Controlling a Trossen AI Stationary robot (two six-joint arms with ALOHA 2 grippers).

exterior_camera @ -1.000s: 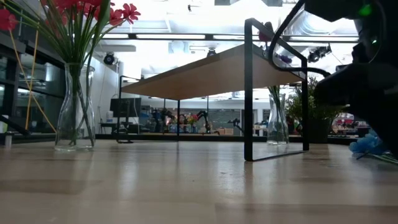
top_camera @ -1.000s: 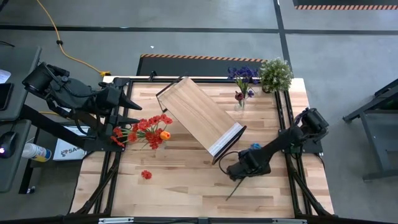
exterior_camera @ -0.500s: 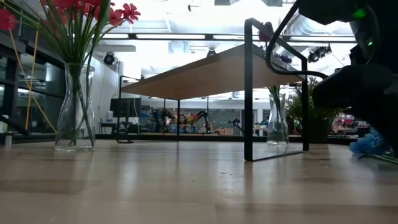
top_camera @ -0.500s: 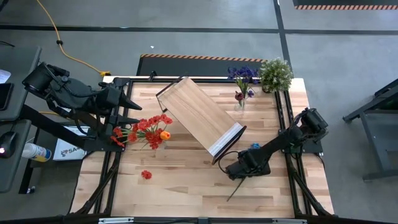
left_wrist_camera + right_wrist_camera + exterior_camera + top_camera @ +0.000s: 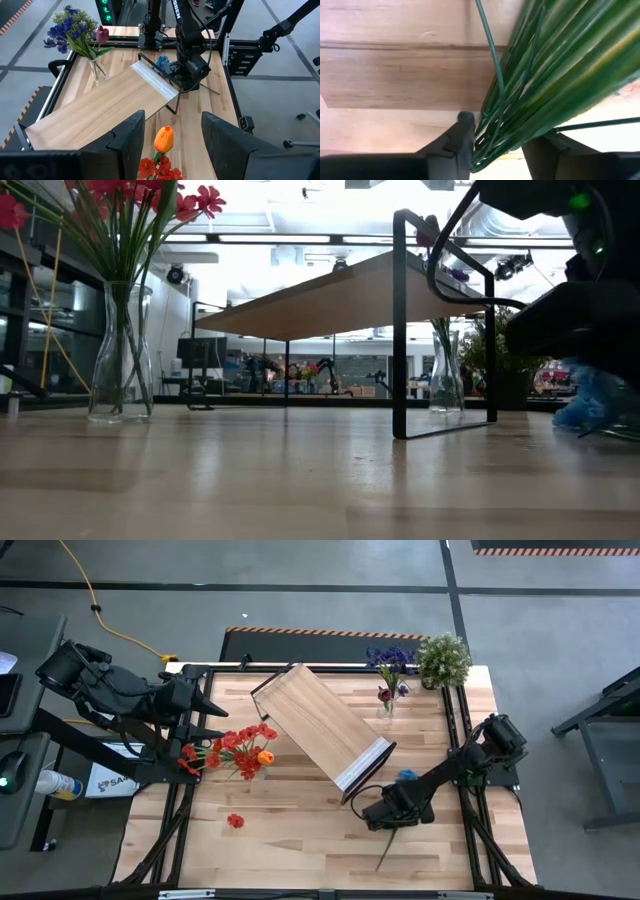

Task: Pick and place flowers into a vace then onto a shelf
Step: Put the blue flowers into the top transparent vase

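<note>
Blue flowers lie on the table at the right, bloom (image 5: 407,776) toward the far side and thin stem end (image 5: 385,858) toward the near edge. My right gripper (image 5: 392,812) stands over their middle, shut on the green stems (image 5: 520,90). My left gripper (image 5: 172,142) hangs open and holds nothing. It is high over the table's left edge, above a glass vase (image 5: 120,360) of red and orange flowers (image 5: 235,748). The shelf (image 5: 322,730) stands askew at mid-table. A second vase with blue and dark red flowers (image 5: 388,682) stands at the far right. My right gripper pinches the bundle of green stems (image 5: 492,130) between its two fingers, about midway along the flowers. It comes from above, pointing steeply down, with the fingers across the stems. The thin stem end (image 5: 385,858) still lies on the table. The blue bloom (image 5: 590,402) sits just above the tabletop.
A bushy pale-green potted plant (image 5: 443,658) stands at the far right corner. A lone red bloom (image 5: 235,821) lies on the near left of the table. The shelf's black frame leg (image 5: 400,330) stands close to my right gripper on its left.
My right gripper has stayed over the blue flowers. The flowers' thin stem end has swung a little toward the table's right edge. In the low view the blue bloom has risen slightly off the tabletop.
</note>
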